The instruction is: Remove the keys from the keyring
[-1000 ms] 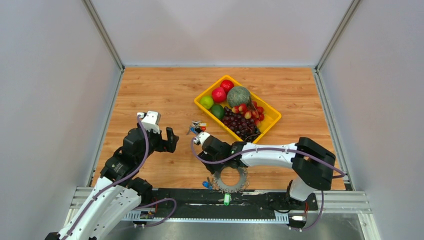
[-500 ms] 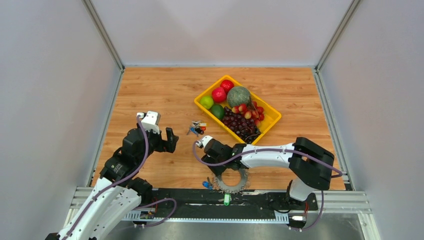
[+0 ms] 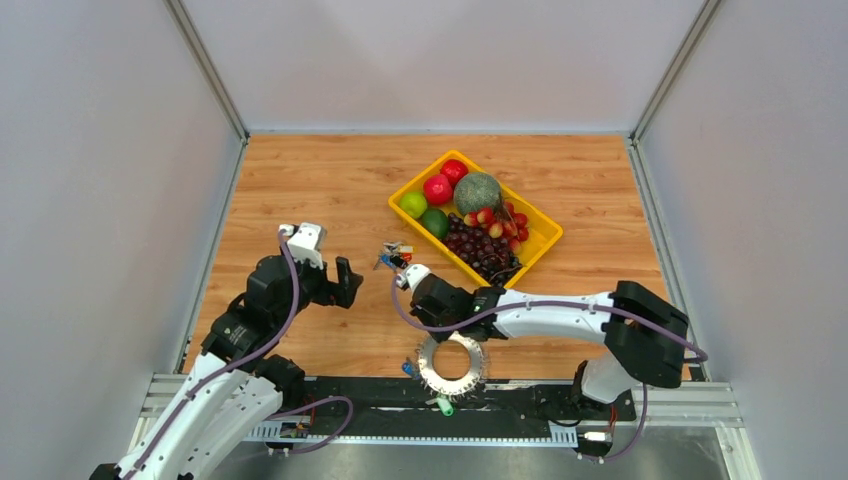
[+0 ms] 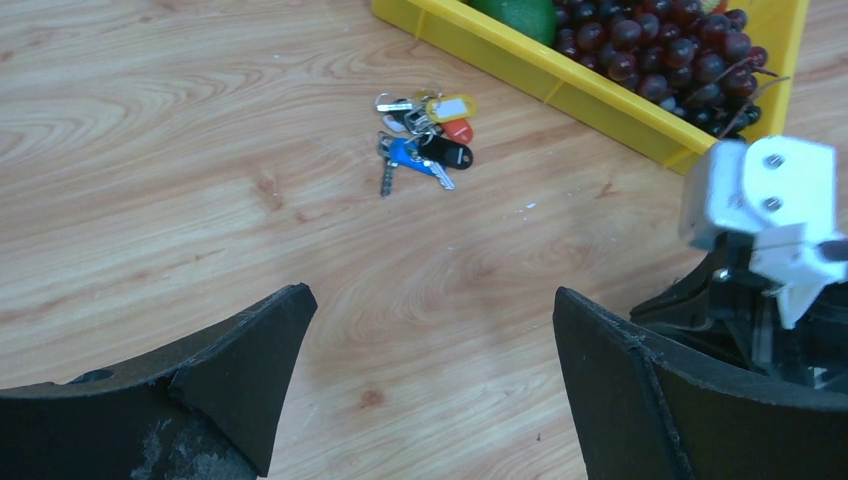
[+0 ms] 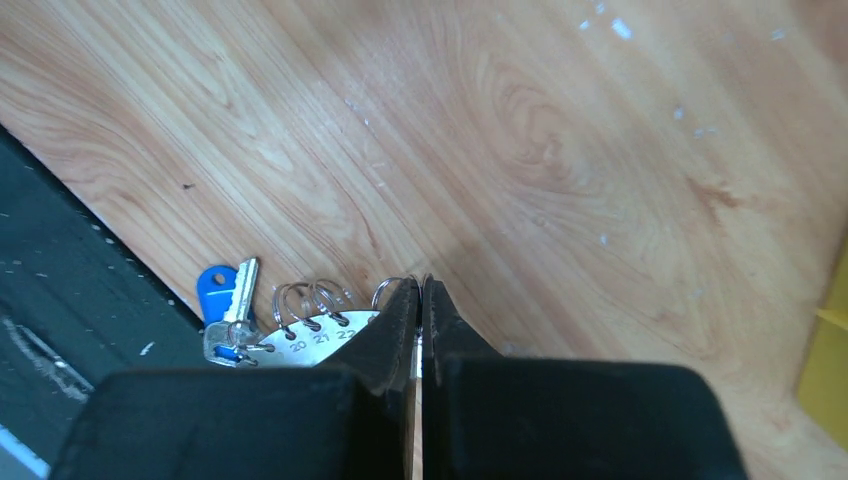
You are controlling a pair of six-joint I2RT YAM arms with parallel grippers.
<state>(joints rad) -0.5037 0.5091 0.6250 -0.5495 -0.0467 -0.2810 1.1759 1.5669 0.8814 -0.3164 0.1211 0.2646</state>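
Observation:
The keyring (image 3: pixel 450 365) lies near the table's front edge as a pale disc with keys (image 3: pixel 478 372) fanned round it like teeth. My right gripper (image 3: pixel 437 332) is shut on its far rim. In the right wrist view the jaws (image 5: pixel 420 285) pinch a thin metal edge, with the keyring's numbered plate (image 5: pixel 320 335), small wire rings and a blue-headed key (image 5: pixel 222 290) to their left. My left gripper (image 3: pixel 345 283) hovers open over bare wood to the left, holding nothing; its fingers (image 4: pixel 250 360) stand wide apart.
A small cluster of coloured keys (image 3: pixel 393 257) (image 4: pixel 425 140) lies between the arms. Behind it stands a yellow tray (image 3: pixel 545 240) (image 4: pixel 600 95) of fruit and grapes. A green-headed key (image 3: pixel 443 405) rests on the black rail at the front edge.
My right gripper went from half open to shut on the keyring's rim. The ring has shifted slightly left and now shows a pale face. The left arm has barely moved.

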